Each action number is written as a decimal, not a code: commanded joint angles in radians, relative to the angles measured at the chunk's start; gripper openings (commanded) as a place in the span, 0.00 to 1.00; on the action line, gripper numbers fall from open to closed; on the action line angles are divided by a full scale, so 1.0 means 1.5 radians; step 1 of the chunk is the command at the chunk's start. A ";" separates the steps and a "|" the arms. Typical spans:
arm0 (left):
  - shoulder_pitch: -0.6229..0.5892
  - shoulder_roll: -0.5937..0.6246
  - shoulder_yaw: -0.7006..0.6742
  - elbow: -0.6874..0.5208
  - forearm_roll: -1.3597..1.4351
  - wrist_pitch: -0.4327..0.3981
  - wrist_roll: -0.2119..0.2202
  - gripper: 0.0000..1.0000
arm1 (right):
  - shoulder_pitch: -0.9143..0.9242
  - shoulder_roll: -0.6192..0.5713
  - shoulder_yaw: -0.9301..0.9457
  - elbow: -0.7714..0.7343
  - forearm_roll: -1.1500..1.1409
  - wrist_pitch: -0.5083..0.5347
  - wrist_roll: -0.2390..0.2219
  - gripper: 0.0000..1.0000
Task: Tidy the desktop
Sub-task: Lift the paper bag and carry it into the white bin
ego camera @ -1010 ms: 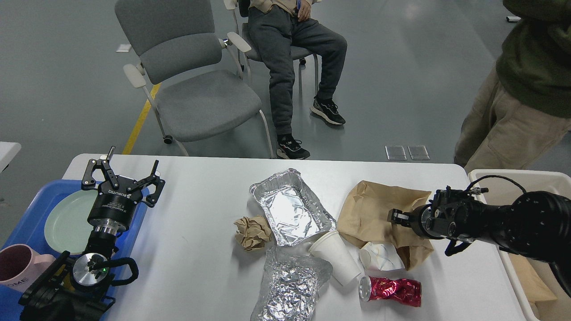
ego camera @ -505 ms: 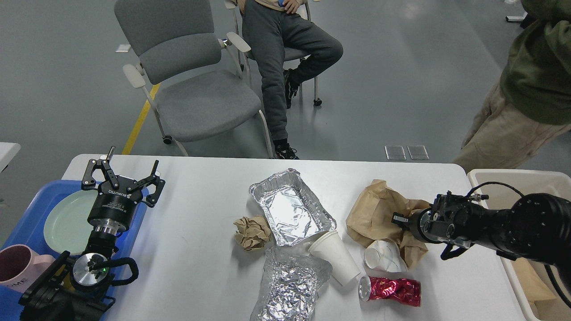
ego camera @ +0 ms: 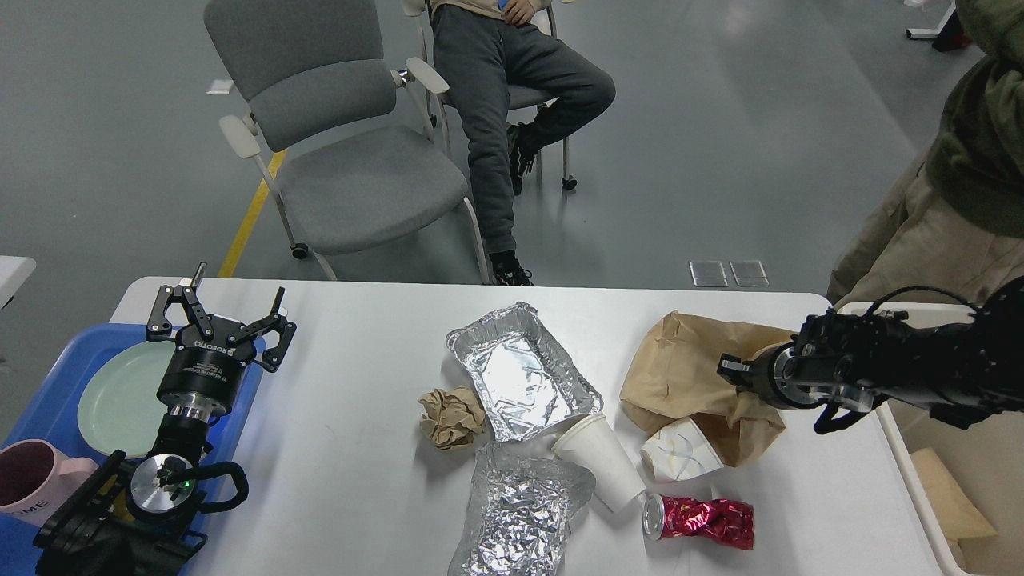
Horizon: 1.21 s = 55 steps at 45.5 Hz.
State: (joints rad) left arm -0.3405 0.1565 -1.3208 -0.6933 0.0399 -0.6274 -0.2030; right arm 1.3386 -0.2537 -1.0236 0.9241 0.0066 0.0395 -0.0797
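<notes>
The white desktop holds a foil tray, a crumpled paper ball, crumpled foil, a white paper cup on its side, a crushed white cup and a crushed red can. My right gripper comes in from the right and is shut on the right side of a brown paper bag, which rises partly off the table. My left gripper is open and empty at the desktop's left edge.
A blue tray at the left holds a green plate and a pink mug. A beige bin stands off the right edge. A grey chair and two people are beyond the table.
My right gripper has drawn the brown paper bag up and to the right, bunching it. The crushed white cup shifted slightly. The left arm has not moved.
</notes>
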 commanded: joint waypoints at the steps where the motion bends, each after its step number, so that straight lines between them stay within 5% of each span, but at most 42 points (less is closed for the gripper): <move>1: 0.000 0.000 0.000 0.000 0.000 0.000 0.000 0.97 | 0.057 -0.030 -0.010 0.041 0.002 0.009 -0.010 0.00; 36: 0.000 0.000 0.000 0.000 0.000 0.000 0.000 0.97 | 0.514 -0.111 -0.164 0.383 -0.003 0.199 -0.029 0.00; 55: 0.000 0.000 0.000 0.000 0.000 0.000 0.000 0.97 | 0.552 -0.134 -0.211 0.408 0.002 0.203 -0.032 0.00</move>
State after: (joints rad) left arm -0.3405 0.1565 -1.3208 -0.6933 0.0399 -0.6274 -0.2024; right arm 2.1596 -0.4373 -1.3051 1.5369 0.0059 0.3503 -0.1274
